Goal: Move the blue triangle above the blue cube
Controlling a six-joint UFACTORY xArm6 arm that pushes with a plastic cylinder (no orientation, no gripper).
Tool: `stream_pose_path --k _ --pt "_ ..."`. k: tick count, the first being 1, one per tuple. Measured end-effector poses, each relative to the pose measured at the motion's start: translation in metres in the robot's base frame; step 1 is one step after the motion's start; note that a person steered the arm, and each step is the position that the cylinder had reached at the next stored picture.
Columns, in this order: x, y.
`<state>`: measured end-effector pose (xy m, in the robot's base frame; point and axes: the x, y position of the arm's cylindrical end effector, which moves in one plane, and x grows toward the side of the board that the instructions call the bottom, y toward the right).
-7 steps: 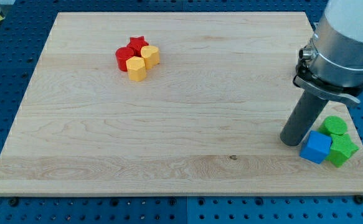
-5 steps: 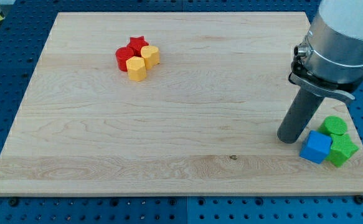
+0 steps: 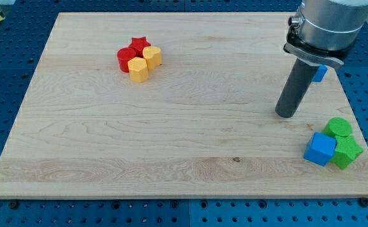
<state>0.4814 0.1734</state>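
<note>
The blue cube [image 3: 320, 149] sits near the board's lower right corner, touching two green blocks. A blue block, likely the blue triangle [image 3: 320, 73], shows at the view's right edge, mostly hidden behind the arm. My tip [image 3: 286, 114] rests on the board, up and to the left of the blue cube and below-left of the partly hidden blue block. It touches neither.
A green cylinder [image 3: 339, 128] and a green star-like block [image 3: 346, 152] sit right of the blue cube. At the upper left, a red star [image 3: 139, 44], a red block [image 3: 125, 58] and two yellow blocks [image 3: 139, 69] [image 3: 152, 56] form a cluster. The wooden board [image 3: 171, 126] ends near the right blocks.
My tip has moved up the view and slightly left, away from the blue cube. The arm shifted with it, uncovering part of a blue block at the right edge.
</note>
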Motion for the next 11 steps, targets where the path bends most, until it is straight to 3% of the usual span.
stream_pose_path --k 4,7,11 --pt "-0.027 0.007" --pt "-0.039 0.075" --pt "-0.055 0.122"
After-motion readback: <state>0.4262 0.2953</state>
